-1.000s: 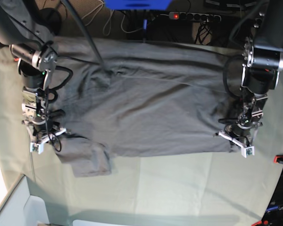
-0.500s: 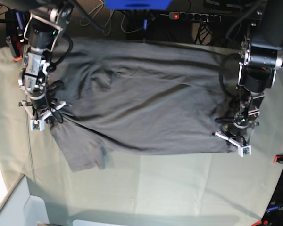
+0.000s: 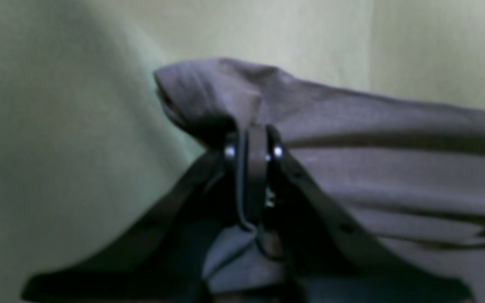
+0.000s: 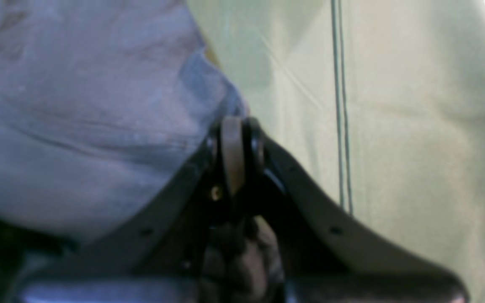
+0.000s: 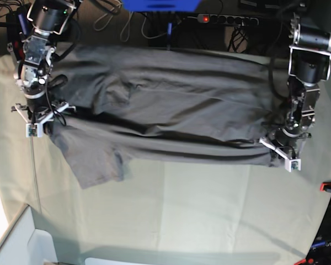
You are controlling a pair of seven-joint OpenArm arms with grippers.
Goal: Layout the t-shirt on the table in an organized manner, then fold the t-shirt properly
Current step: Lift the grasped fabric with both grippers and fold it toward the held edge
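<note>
We find the plain dark grey short-sleeved cotton t-shirt (image 5: 165,110) spread across the far half of the flat desk covered in pale sage-green cloth (image 5: 209,215), its long axis running side to side between the two arms. At the left of the base view the right gripper (image 5: 34,118) sits at one end of the garment; its jaws are closed tight on a pinch of grey fabric (image 4: 99,105), with bare desk cloth just beside them. One short sleeve (image 5: 96,165) lies loose toward the near edge, close to this arm. At the right, the left gripper (image 5: 281,149) holds the opposite end, jaws likewise clamped on a raised fold (image 3: 209,97). We judge the cloth between them somewhat wrinkled, so an outward pull would flatten it.
</note>
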